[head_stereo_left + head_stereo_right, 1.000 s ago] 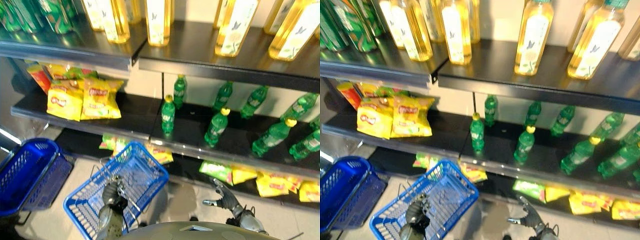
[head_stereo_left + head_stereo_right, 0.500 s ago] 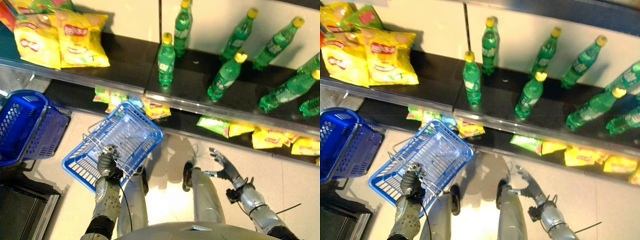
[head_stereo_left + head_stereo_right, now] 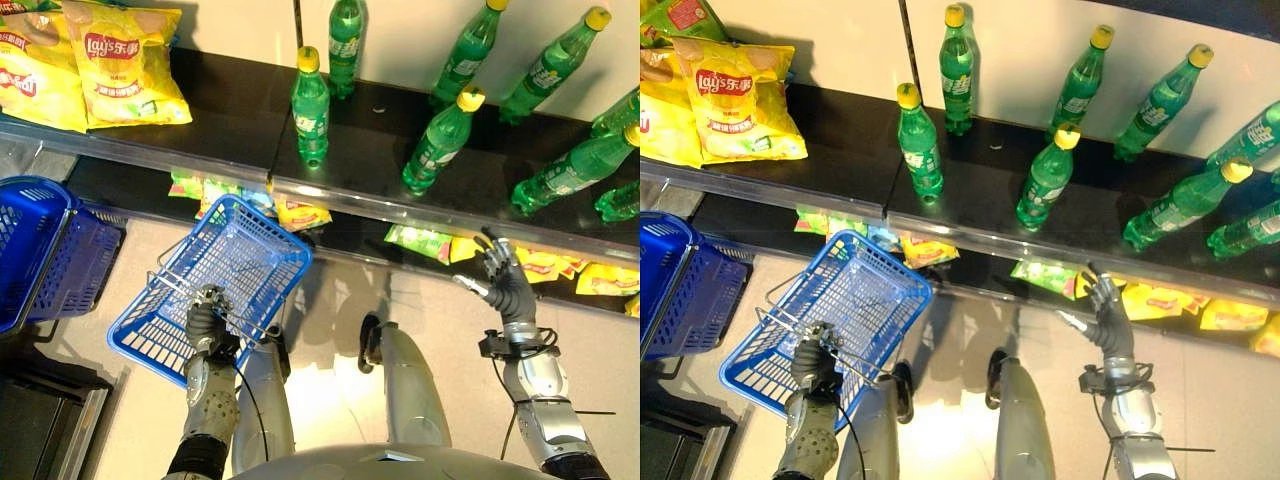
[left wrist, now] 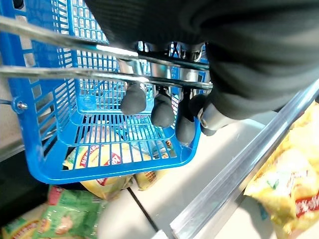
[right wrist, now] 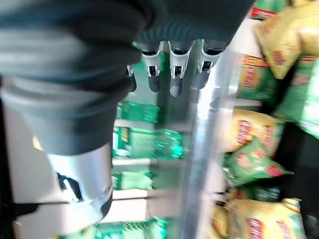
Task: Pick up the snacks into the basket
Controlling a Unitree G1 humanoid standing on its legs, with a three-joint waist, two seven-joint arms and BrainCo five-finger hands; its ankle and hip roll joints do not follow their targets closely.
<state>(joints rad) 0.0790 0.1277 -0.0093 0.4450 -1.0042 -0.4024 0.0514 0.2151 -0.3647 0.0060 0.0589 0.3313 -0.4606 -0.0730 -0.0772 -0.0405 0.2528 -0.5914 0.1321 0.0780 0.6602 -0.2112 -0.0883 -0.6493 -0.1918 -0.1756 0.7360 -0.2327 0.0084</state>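
The left hand [image 3: 205, 325] is curled round the wire handle of the blue basket [image 3: 170, 330], which looks empty. The right hand [image 3: 508, 285], fingers spread and holding nothing, is raised by the front edge of the bottom shelf [image 3: 345, 232], where the snacks [image 3: 540, 266] lie.

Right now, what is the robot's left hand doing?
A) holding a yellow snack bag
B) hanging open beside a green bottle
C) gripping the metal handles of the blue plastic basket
C: the left hand has its fingers curled round the metal handles of the blue plastic basket.

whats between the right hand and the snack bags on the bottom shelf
Nothing lies between them. In the left eye view the open right hand reaches up to the snack bags on the bottom shelf, fingertips at the shelf's edge.
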